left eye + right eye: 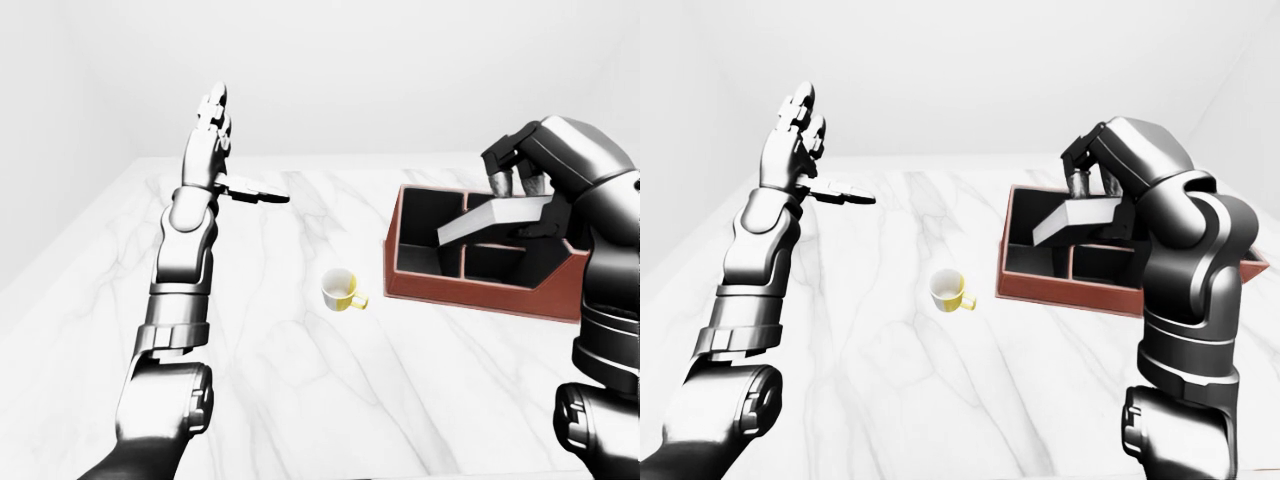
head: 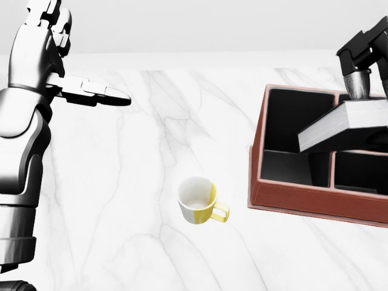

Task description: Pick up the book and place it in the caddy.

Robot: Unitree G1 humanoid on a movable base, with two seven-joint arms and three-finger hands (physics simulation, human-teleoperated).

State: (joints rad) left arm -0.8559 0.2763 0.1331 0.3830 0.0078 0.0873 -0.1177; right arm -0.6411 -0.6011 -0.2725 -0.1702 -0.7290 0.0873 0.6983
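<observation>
We have right hand (image 1: pixel 520 185) gripping book (image 2: pixel 342 124), tilted above caddy (image 2: pixel 303 194). Left hand (image 1: pixel 215 150) open, idle. Next: lower into compartment, release.

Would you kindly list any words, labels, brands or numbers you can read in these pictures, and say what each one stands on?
None can be read: the thick grey book, the reddish-brown compartmented caddy, the yellow-and-white mug and the white marble counter all show plain surfaces with no print, label or sign.
</observation>
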